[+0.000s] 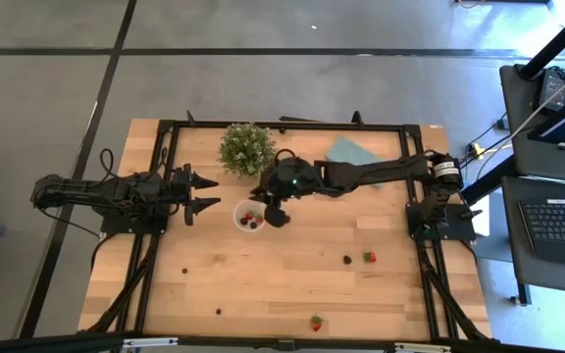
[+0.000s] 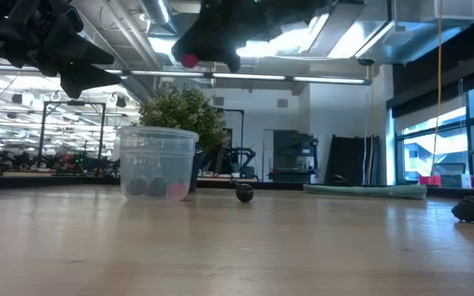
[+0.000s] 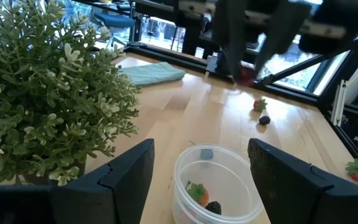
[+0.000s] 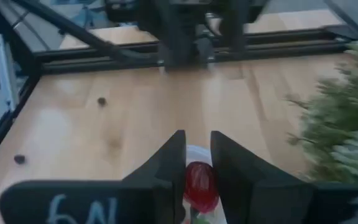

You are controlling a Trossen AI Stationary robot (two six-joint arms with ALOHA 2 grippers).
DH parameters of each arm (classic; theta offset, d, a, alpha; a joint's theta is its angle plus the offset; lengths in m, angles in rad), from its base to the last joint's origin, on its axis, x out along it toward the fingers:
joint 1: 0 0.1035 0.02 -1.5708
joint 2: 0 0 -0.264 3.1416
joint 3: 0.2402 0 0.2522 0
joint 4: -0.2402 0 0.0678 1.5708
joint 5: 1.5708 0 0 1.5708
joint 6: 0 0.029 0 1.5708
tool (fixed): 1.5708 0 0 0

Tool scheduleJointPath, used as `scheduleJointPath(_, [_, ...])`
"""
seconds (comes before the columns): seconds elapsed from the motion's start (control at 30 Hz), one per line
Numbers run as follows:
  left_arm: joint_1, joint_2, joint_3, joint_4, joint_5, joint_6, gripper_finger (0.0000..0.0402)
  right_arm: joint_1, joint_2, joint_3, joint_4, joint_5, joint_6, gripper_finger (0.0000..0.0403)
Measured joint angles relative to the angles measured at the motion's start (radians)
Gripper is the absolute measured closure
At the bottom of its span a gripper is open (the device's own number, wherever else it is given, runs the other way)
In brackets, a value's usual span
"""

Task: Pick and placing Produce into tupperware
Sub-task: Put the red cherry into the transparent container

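Near the middle of the wooden table [image 1: 292, 284], we see the small clear tupperware [image 1: 250, 216] already holding a strawberry [image 3: 197, 193] and a dark berry [image 3: 214, 207], with the bushy potted plant [image 1: 246, 147] just behind it. Above the cup's rim, our right gripper [image 4: 197, 168] pinches a red berry [image 4: 199, 182] between its narrow fingers, while our left gripper [image 3: 197, 165] waits wide apart beside the cup. Farther out lie a loose strawberry [image 1: 369, 257], a dark berry [image 1: 347, 260], another strawberry [image 1: 316, 322] near the front edge, and a teal cloth [image 1: 353, 152].
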Motion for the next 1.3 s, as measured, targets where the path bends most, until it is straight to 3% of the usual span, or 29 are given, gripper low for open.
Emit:
scheduleJointPath(0.3, [0.000, 0.000, 0.000, -0.005, 0.003, 0.000, 0.0151, 0.031, 0.150, -0.001, 0.142, -0.004, 0.010, 0.0326])
scheduleJointPath(0.7, [0.000, 0.000, 0.000, -0.005, 0.004, 0.000, 0.0151, 0.028, 0.257, -0.001, 0.153, -0.002, 0.015, 0.0326])
scheduleJointPath(1.3, [0.000, 0.000, 0.000, -0.005, 0.004, 0.000, 0.0151, 0.028, 0.265, -0.001, 0.153, -0.003, -0.062, 0.0326])
